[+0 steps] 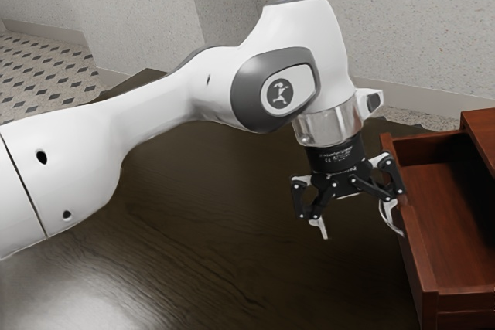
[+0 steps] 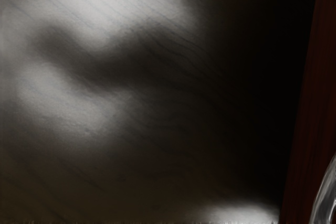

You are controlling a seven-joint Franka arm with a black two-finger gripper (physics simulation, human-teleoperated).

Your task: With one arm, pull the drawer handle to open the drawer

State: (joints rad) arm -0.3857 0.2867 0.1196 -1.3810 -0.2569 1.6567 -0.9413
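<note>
A reddish-brown wooden drawer (image 1: 445,214) stands pulled out from its cabinet (image 1: 479,133) at the exterior view's right, its inside showing. A curved silver handle (image 1: 396,226) sits on the drawer's front panel (image 1: 414,268). My black gripper (image 1: 356,222) hangs just in front of that panel, pointing down over the dark table, its fingers spread wide and open. One fingertip (image 1: 389,212) is right by the handle; I cannot tell if it touches. In the wrist view the drawer front (image 2: 310,103) and a piece of the handle (image 2: 326,198) lie beside my hand.
The dark wooden table (image 1: 201,253) stretches under and to the exterior view's left of the gripper. My white arm (image 1: 155,129) crosses above it from the left. Speckled walls and a tiled floor (image 1: 46,67) lie behind.
</note>
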